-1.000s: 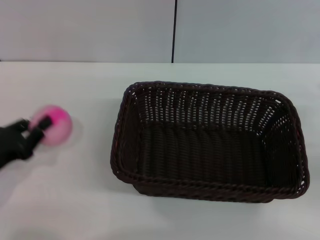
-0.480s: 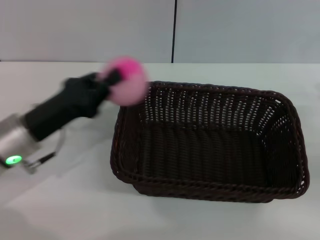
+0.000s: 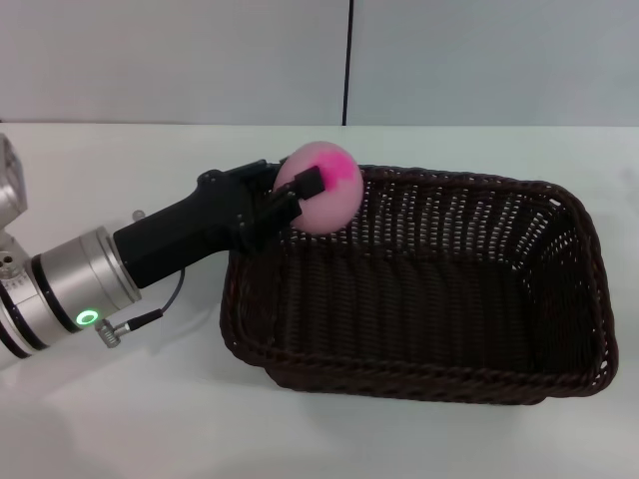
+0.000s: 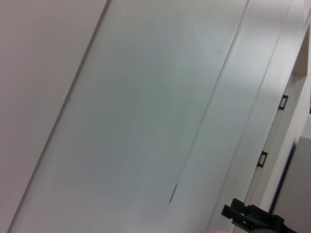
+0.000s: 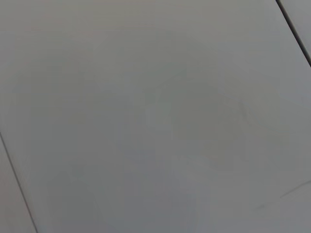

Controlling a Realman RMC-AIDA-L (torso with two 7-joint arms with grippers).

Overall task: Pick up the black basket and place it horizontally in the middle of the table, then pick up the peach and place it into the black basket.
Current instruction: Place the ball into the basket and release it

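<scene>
The black basket point(image 3: 419, 284) lies lengthwise across the middle of the white table point(image 3: 120, 419), open side up. My left gripper point(image 3: 305, 195) is shut on the peach point(image 3: 321, 190), a pale pink ball with a magenta blotch. It holds the peach in the air above the basket's far left corner, just over the rim. The left arm reaches in from the left. The left wrist view shows only a wall and a bit of one black fingertip point(image 4: 250, 216). My right gripper shows in no view.
A grey wall with a dark vertical seam point(image 3: 347, 60) stands behind the table's far edge. Bare white tabletop lies left of and in front of the basket.
My left gripper has lifted the peach from the table at the far left and carried it up and to the right, to above the basket's left rim. The basket has not moved.
</scene>
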